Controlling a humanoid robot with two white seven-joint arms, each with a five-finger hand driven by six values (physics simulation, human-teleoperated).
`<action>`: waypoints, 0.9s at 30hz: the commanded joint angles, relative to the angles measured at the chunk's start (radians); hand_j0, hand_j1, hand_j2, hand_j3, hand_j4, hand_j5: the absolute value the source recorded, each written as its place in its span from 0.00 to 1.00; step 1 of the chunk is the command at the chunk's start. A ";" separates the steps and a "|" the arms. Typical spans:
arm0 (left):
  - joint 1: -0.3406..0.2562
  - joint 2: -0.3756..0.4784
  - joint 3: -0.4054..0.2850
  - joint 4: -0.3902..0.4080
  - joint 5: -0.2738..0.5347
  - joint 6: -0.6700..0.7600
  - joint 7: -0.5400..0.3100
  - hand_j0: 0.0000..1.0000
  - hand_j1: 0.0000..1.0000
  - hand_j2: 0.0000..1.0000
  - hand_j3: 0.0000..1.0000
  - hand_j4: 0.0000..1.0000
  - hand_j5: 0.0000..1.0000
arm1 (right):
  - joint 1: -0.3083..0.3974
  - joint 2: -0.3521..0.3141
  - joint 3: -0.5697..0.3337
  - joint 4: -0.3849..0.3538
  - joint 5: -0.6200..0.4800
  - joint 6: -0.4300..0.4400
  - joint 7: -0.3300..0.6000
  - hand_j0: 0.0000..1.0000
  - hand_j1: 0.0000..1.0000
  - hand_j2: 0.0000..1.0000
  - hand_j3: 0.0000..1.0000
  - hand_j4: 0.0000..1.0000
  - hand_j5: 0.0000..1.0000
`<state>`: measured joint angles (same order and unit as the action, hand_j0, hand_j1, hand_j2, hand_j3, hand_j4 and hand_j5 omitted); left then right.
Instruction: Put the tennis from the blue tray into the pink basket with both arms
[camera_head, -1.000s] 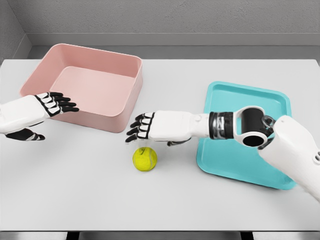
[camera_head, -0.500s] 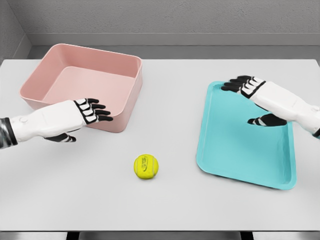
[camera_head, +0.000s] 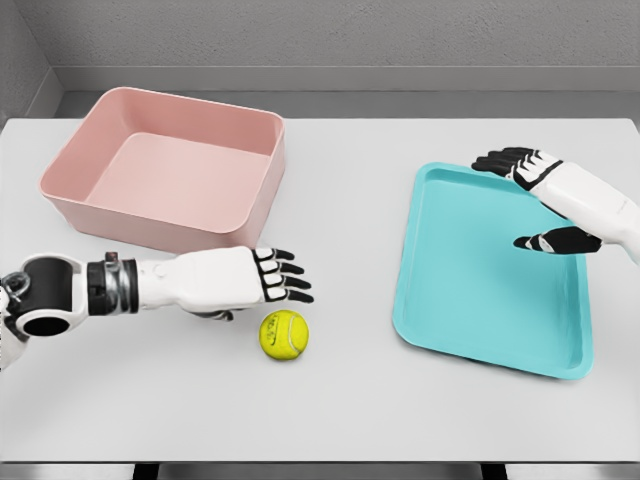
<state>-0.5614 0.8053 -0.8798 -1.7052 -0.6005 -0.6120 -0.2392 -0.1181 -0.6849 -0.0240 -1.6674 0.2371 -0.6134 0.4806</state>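
L hand (camera_head: 270, 284) sits low over the table w/ fingers stretched flat and loose, holding nothing; the tennis ball (camera_head: 284, 334) lies just under and slightly to the thumb side of its fingers, on the bare tabletop, not in the blue tray (camera_head: 440, 330) and not yet in the pink basket (camera_head: 262, 215). Can't tell if fingertips touch the ball; looks like a thin gap. R hand (camera_head: 545, 195) hovers far off over the tray's far right side, fingers also relaxed, nothing gripped. Step in hand, as I read it: L hand grasps the ball. To do it well: drop the palm a bit more so it centres over the ball rather than behind it, curl thumb and fingers round opposite sides at once, since a one-sided push will prob. send it rolling away from the hand toward the tray. Close gently but fully before lifting; then lift clear above the basket wall, which stands just behind the hand's wrist side, and release over the open floor of the basket. Surface: smooth light-grey table (camera_head: 330, 410), flat, no lip visible near the ball, so nothing stops a roll. Room: plain grey wall behind the table, dark strip at its base; nothing else on the table.
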 joint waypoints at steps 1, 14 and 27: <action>0.000 -0.005 -0.022 0.001 0.004 0.001 0.000 1.00 1.00 1.00 1.00 1.00 1.00 | 0.000 -0.001 -0.001 0.000 -0.009 0.003 0.000 1.00 1.00 1.00 1.00 1.00 1.00; -0.008 0.000 -0.047 -0.010 0.005 0.001 0.000 1.00 1.00 1.00 1.00 1.00 1.00 | 0.002 -0.001 -0.001 0.000 -0.009 0.003 0.000 1.00 1.00 1.00 1.00 1.00 1.00; -0.006 0.006 -0.062 -0.056 0.008 0.001 0.001 1.00 1.00 1.00 1.00 1.00 1.00 | 0.006 -0.002 -0.001 0.003 -0.009 0.003 0.000 1.00 1.00 1.00 1.00 1.00 1.00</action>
<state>-0.5676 0.8109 -0.9373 -1.7574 -0.5983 -0.6119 -0.2391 -0.1104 -0.6858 -0.0245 -1.6645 0.2362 -0.6134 0.4807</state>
